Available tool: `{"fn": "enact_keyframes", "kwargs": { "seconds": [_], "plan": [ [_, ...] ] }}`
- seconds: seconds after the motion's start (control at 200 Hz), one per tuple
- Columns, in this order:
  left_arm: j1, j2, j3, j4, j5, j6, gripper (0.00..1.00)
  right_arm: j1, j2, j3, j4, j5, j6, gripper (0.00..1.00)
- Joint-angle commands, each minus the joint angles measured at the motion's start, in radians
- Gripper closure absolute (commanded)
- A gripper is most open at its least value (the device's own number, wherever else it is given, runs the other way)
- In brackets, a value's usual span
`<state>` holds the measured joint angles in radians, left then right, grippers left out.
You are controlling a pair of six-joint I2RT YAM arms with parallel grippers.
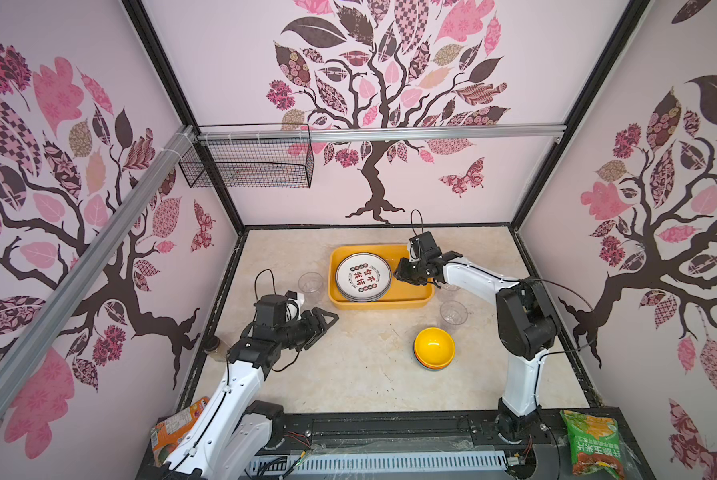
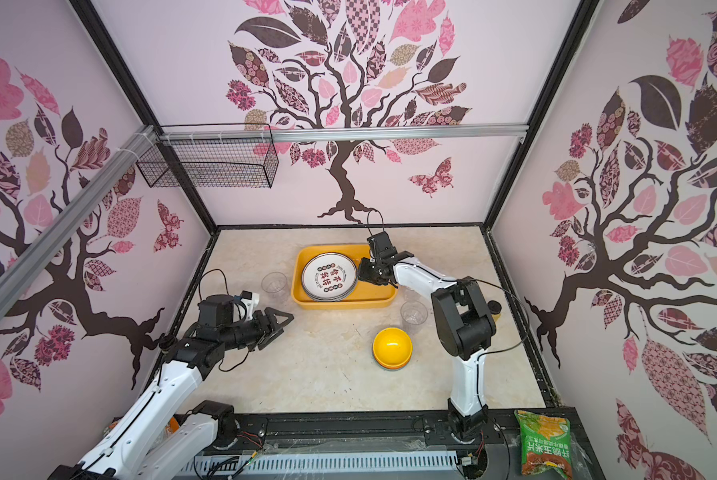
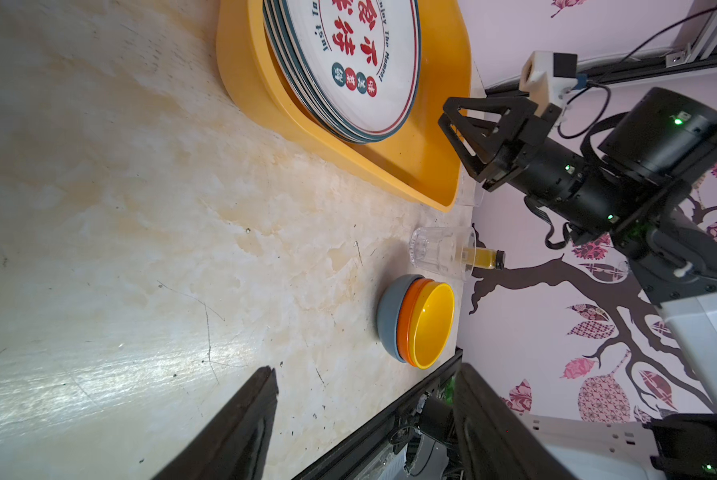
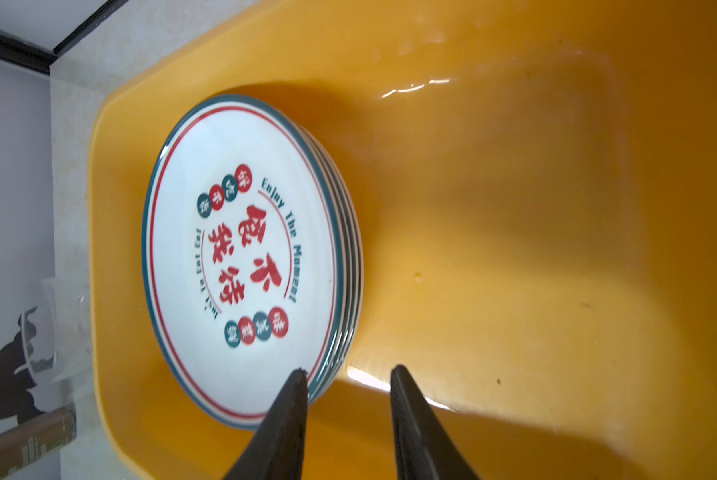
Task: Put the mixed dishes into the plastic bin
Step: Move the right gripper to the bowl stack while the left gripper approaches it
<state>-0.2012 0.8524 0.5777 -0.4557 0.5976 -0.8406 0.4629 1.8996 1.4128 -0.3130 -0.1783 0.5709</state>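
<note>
Your right hand (image 4: 346, 374) sits low inside the plastic bin (image 4: 515, 208), at the edge of the stack of plates (image 4: 240, 257). Its fingers are partly parted with a clear gap. In the right wrist view one fingertip (image 4: 296, 386) overlaps the top plate's dark rim, and the other is over bare bin floor just beside the stack. Nothing is pinched between them. In both top views the plates lie flat in the left half of the bin, with the hand at their right side.

Your left hand (image 1: 327, 318) is over the tabletop (image 1: 348, 374), apart from the bin's front left corner, fingers spread wide and empty.

Outside the bin you have the nested bowls (image 1: 434, 348), yellow on top of orange and blue-grey, in front of its right end. One clear tumbler (image 1: 310, 284) stands just left of the bin. A second tumbler (image 1: 453, 313) stands between the bin and the bowls.

On the top plate you can read "Enjoy The Moment" and "Just To Eat Eat" in teal around large red Chinese characters, plus two rows of red and teal dots, each holding a character. The green snack bag (image 1: 593, 440) at the front right carries Chinese writing you cannot make out.
</note>
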Motion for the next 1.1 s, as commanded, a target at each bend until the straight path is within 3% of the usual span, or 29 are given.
{"fn": "enact_keyframes", "kwargs": {
  "seconds": [0.0, 0.28, 0.395, 0.815, 1.095],
  "plan": [
    [-0.007, 0.016, 0.032, 0.007, 0.005, 0.046, 0.26, 0.009, -0.15, -0.055, -0.04, 0.045, -0.036, 0.61],
    [-0.112, 0.147, 0.131, -0.032, -0.028, 0.125, 0.24, 0.008, -0.423, -0.24, -0.142, 0.069, -0.064, 0.5],
    [-0.164, 0.206, 0.188, -0.056, -0.042, 0.163, 0.25, 0.005, -0.525, -0.308, -0.203, 0.088, -0.022, 0.46],
    [-0.414, 0.402, 0.411, -0.184, -0.209, 0.313, 0.26, 0.005, -0.793, -0.418, -0.557, 0.212, 0.032, 0.47],
    [-0.552, 0.521, 0.49, -0.207, -0.286, 0.363, 0.27, 0.005, -0.869, -0.535, -0.636, 0.197, 0.069, 0.54]
  ]
}}
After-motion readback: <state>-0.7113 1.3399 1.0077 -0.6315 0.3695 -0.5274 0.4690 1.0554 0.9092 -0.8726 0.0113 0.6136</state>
